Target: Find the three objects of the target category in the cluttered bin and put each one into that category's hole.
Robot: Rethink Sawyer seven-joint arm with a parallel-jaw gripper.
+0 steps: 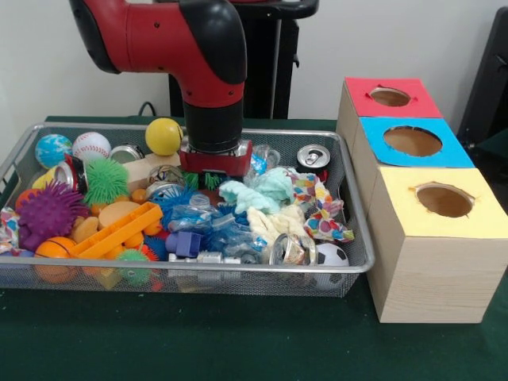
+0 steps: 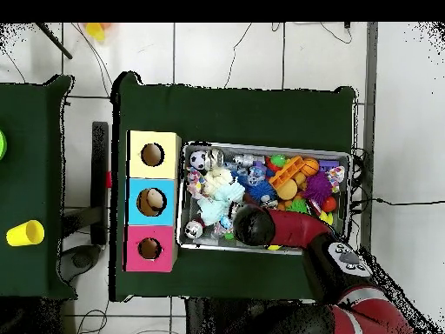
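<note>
Green felt-covered desk (image 1: 238, 349) on white tiled floor (image 2: 226, 52).
Wire-mesh bin (image 1: 198, 268) held spiky rubber balls and crumpled cloth; the claw (image 1: 208, 176) was buried in clutter, its grip impossible to tell.

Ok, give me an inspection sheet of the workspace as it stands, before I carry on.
Surface: green table, bare in front of the bin.
Job's things: wire mesh bin full of mixed objects; three wooden boxes beside it with holes in a red top, a blue top and a yellow top.
Clutter: yellow ball, baseball, purple spiky ball, soda can, small soccer ball.
Gripper: gripper lowered into the bin's middle; fingers hidden among the objects.
Cables: black cables on the floor.
Surroundings: second table with a yellow cup.
</note>
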